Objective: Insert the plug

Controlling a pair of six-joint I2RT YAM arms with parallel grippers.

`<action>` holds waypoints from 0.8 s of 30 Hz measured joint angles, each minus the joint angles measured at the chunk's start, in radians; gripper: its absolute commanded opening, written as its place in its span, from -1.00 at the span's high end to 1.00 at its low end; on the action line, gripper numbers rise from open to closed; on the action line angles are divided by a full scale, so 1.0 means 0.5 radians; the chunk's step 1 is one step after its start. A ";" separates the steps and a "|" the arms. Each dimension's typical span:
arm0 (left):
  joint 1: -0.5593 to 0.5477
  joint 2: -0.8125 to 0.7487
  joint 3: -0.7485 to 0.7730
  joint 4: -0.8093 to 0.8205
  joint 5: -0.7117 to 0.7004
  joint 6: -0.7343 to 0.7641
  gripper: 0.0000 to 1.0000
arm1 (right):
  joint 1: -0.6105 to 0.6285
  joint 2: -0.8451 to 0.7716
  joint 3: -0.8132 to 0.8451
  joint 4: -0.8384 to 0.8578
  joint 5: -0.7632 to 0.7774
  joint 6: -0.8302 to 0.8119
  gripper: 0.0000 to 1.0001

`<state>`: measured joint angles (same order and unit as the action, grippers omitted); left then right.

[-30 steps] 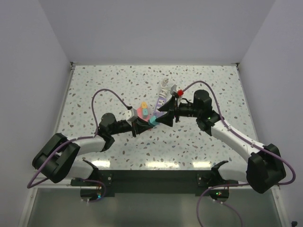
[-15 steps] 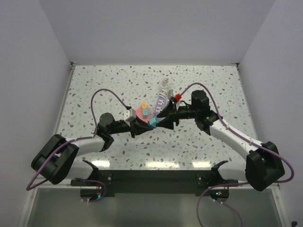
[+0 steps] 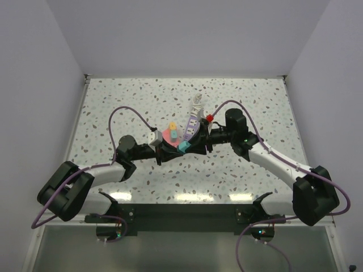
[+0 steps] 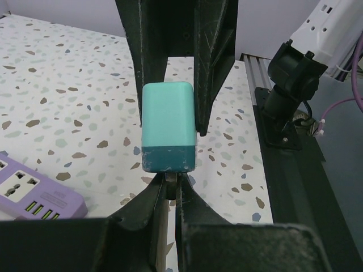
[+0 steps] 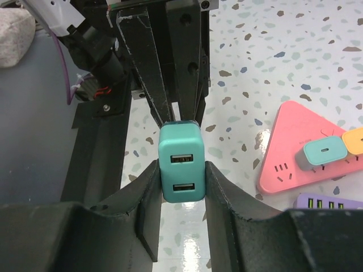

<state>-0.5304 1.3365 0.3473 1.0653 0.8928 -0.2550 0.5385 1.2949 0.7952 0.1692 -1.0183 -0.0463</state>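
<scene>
A teal, block-shaped plastic charger plug [image 5: 181, 170] hangs between both claws. The right claw [image 5: 181, 180] is clenched on its sides while the left claw [image 4: 170, 182] pinches its prong end, likely a handover to free the prongs. A pink triangular plastic power strip [image 5: 283, 153] lies beside the right claw.

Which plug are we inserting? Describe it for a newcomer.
Look at the middle of the speckled table. Clamped from both sides by black jaws is the teal plug, showing two USB slots. The smaller plug nearby sits in a pink strip.
</scene>
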 measured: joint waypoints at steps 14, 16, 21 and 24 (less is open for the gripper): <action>0.001 0.008 0.045 -0.095 -0.254 0.036 -0.65 | 0.011 -0.006 -0.001 0.082 0.197 0.150 1.00; 0.002 0.010 0.047 -0.124 -0.320 0.048 -0.79 | 0.011 -0.012 -0.001 0.080 0.290 0.182 1.00; 0.015 0.011 0.048 -0.157 -0.441 0.063 -0.86 | 0.007 -0.032 0.003 0.053 0.562 0.266 1.00; 0.027 -0.011 0.035 -0.173 -0.569 0.063 -0.89 | 0.003 -0.082 0.014 -0.017 0.734 0.291 1.00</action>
<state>-0.5167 1.3308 0.3649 0.9787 0.6083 -0.2234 0.5400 1.2541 0.8024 0.1608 -0.6514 0.0994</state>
